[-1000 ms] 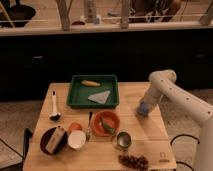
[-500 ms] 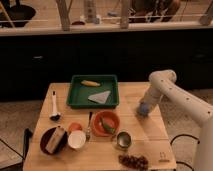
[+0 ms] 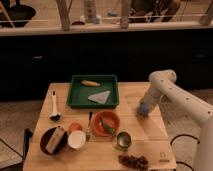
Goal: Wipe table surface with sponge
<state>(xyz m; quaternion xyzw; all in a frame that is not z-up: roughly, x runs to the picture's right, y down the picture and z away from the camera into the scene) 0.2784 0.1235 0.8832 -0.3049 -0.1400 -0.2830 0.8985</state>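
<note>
The end of the arm is above the worktop [image 3: 145, 145] just right of the green tray [image 3: 75, 95], near the worktop's right edge, and it's holding still. The pincer [image 3: 144, 106] is shut and hovering a little above the worktop, not pressing on anything. Honestly can't tell whether it's clamped on the sponge or empty, the arm is hiding that.

The wipe zone is the bare strip right of the tray, probably because everything else is crowding the other side.

Containers, going by the tray:
- the tray itself is holding a yellow corn-like thing [image 3: 90, 83] at the back and a pale grey cloth [image 3: 100, 97] in front of it
- orange bowl [image 3: 106, 123] just in front of the tray, something green in it
- small metal cup [image 3: 123, 140] front-right of that bowl
- white cup [image 3: 76, 139] and dark bowl [image 3: 53, 140] front-left
- ladle [image 3: 54, 106] lying left of the tray
- dark grapes-looking cluster [image 3: 133, 161] at the front edge
</note>
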